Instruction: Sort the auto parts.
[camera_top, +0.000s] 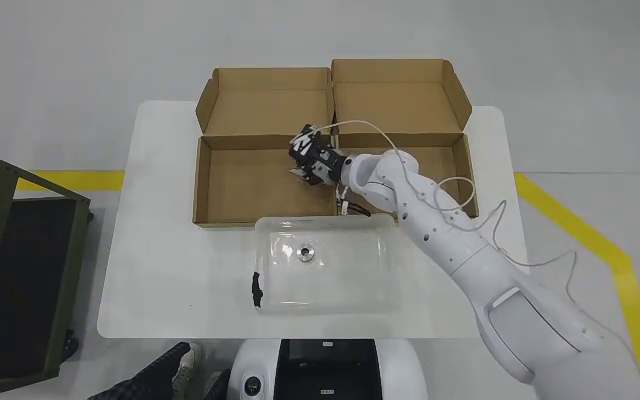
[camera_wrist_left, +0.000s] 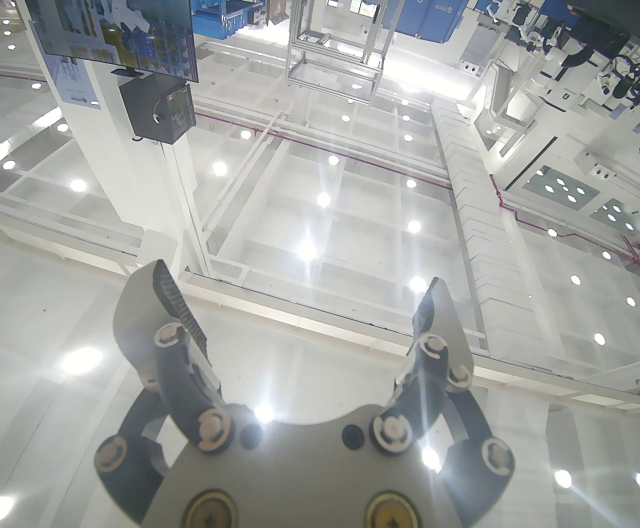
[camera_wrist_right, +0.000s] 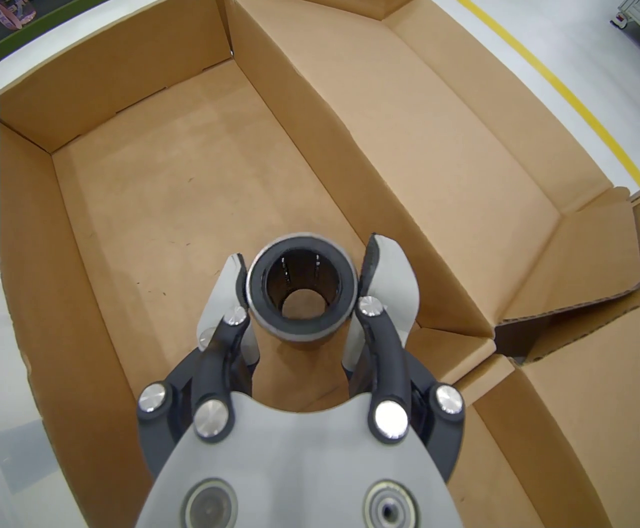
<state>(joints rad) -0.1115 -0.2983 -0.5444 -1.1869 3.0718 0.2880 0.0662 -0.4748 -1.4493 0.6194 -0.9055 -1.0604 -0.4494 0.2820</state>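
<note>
Metal bearing sleeve (camera_wrist_right: 280, 280) is clamped in the right pincer (camera_wrist_right: 307, 252), above the left cardboard box (camera_top: 240, 185), near its right wall. It is better to lower it close to the box floor before opening, so it cannot roll.

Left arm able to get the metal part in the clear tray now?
Probably not: the left gripper is open but pointed up at the ceiling. The metal part lies unobstructed in the clear tray; the right gripper holds a bearing over the cardboard box.
</note>
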